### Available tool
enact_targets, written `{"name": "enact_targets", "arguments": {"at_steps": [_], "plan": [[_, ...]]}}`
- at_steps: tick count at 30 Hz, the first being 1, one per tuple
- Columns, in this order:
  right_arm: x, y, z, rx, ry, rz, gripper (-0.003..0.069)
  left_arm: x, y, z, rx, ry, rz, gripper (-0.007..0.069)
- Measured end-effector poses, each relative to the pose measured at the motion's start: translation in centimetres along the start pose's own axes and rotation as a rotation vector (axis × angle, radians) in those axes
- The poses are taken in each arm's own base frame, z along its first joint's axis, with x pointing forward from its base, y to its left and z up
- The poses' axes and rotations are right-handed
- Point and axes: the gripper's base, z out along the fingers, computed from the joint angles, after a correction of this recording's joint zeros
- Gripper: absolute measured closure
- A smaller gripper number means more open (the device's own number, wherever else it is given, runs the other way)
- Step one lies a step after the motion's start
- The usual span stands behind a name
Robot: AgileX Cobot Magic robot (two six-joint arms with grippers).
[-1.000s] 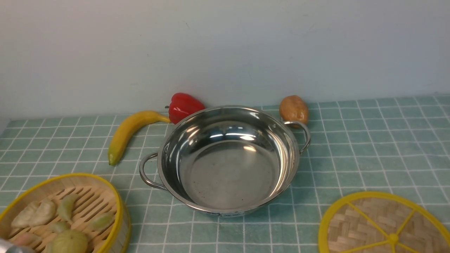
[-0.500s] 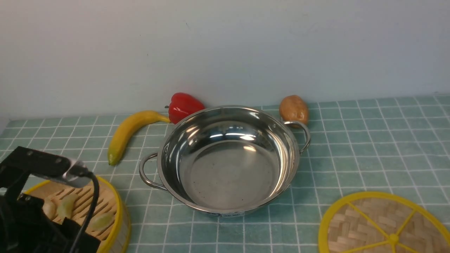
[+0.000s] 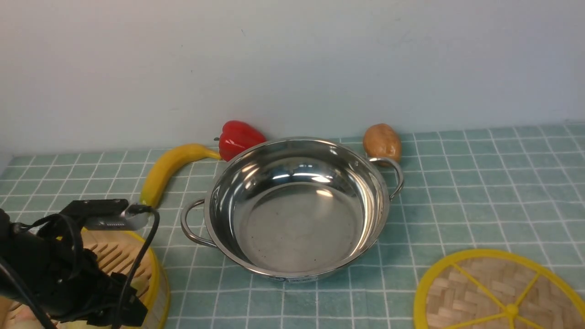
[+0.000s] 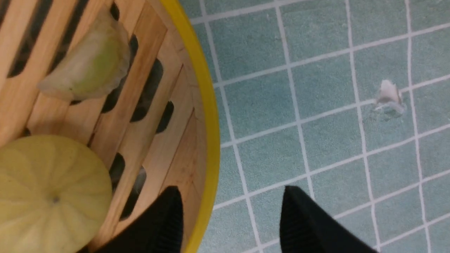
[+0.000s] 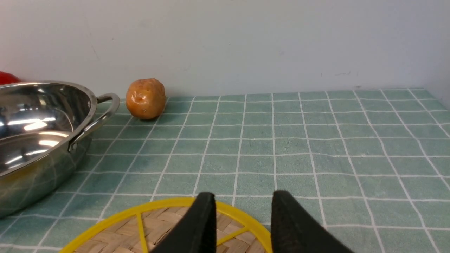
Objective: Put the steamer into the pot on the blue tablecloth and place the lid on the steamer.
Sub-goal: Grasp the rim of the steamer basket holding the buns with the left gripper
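2 grippers stand open. The left gripper (image 4: 232, 189) straddles the yellow rim of the round bamboo steamer (image 4: 207, 140), which sits at the near left on the teal-blue gridded tablecloth (image 3: 480, 192). The right gripper (image 5: 243, 194) hovers over the flat woven bamboo lid (image 3: 493, 288), right of the shiny steel pot (image 3: 374, 201).

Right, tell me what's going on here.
The left gripper is open astride the yellow rim of the round bamboo steamer of toy dumplings, one jaw inside, one outside, nothing gripped yet. The wide shiny steel pot sits empty on the teal checked tablecloth. The flat woven bamboo lid lies to its right, with the right gripper open above its edge.
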Motion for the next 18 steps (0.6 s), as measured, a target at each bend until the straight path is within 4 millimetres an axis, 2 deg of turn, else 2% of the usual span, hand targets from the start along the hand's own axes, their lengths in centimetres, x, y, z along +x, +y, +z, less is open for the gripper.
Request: {"name": "enact_targets", "arguments": {"at_steps": [5, 18], "plan": [[0.00, 0.00, 0.00, 0.000, 0.000, 0.000, 0.0416, -0.25, 0.38, 1.09, 0.031, 0.027, 0.012, 0.0361], [0.00, 0.00, 0.00, 0.000, 0.000, 0.000, 0.0416, -0.92, 0.90, 1.13, -0.013, -0.019, 0.021, 0.0375]]}}
